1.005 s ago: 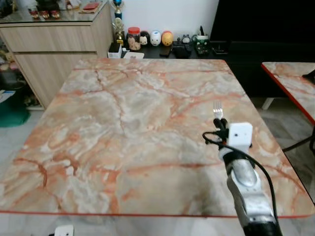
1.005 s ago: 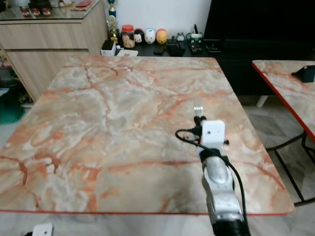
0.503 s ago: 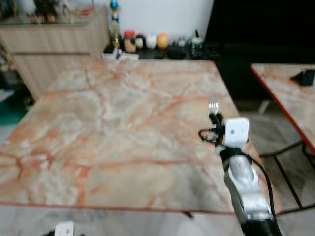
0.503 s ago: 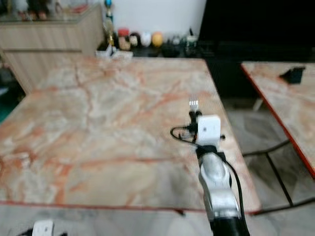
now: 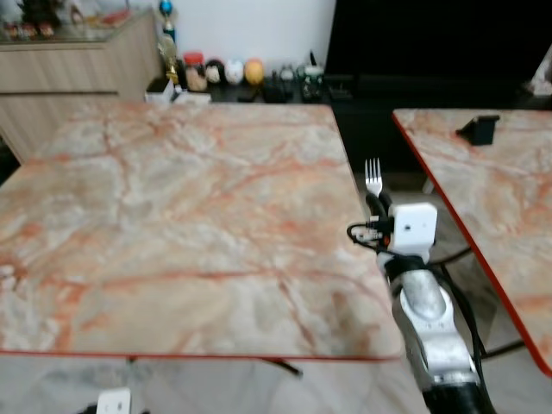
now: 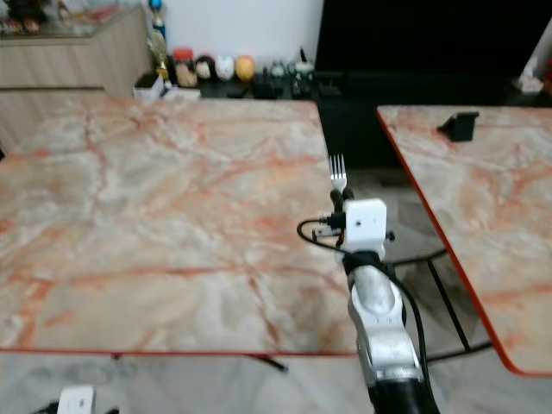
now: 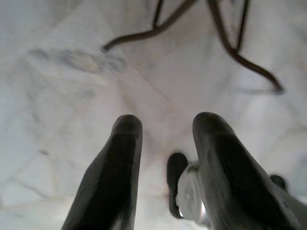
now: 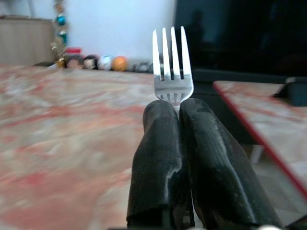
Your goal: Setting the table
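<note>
A silver fork [image 5: 373, 175] stands tines-up, and my right gripper [image 5: 379, 205] is shut on its handle. The gripper hovers at the right edge of the orange-veined marble table [image 5: 172, 190], over the gap toward a second marble table [image 5: 483, 190]. In the right wrist view the fork's tines [image 8: 171, 72] rise just above the two closed black fingers [image 8: 158, 143], and the handle is hidden between them. My left gripper [image 7: 163, 127] hangs idle over pale floor, its fingers apart with nothing between them.
A small black object [image 5: 478, 129] lies on the second table. Jars and figurines [image 5: 233, 73] line a low shelf behind the table, next to a wooden cabinet [image 5: 60, 78]. A dark screen [image 5: 431, 34] covers the back wall. Dark metal legs [image 7: 220, 38] cross the floor.
The whole view has swung to the right, bringing the second table further in. The fork stays upright in my right gripper, which now sits at the table's right edge.
</note>
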